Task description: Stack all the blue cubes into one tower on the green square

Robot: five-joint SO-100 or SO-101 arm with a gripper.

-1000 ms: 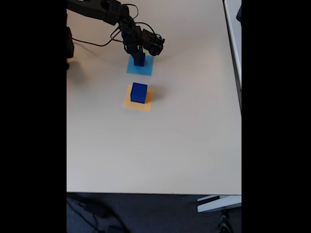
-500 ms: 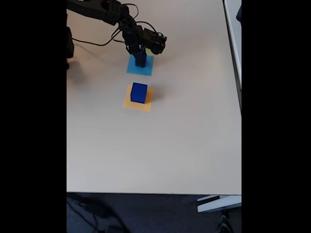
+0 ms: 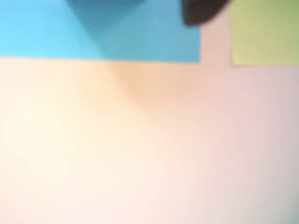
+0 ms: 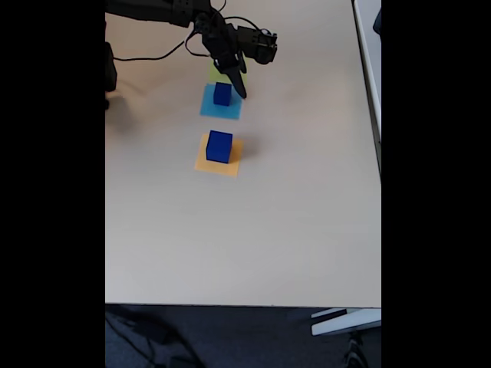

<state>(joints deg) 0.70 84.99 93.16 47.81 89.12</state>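
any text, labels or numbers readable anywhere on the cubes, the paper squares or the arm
None can be read.
Glossy dark blue cubes: plain faces, no marks.
Flat light-blue, lime-green and orange paper squares: blank.
Black robot arm and its end effector: too small to show any label.

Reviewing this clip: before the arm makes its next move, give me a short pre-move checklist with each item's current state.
1. Gripper clear of the cube on the light-blue square: ok in the fixed view; it hangs just right of the cube.
2. Gripper empty: ok; nothing shows between the fingers, and the jaws are open.
3. That cube sits within the light-blue square: ok.
4. Cube on the orange square sits upright and untouched: ok.
5. Green square free for stacking: cannot tell; the arm covers most of it in the fixed view.
6. Tower started on green: not ok as far as shown; both cubes sit on other squares.
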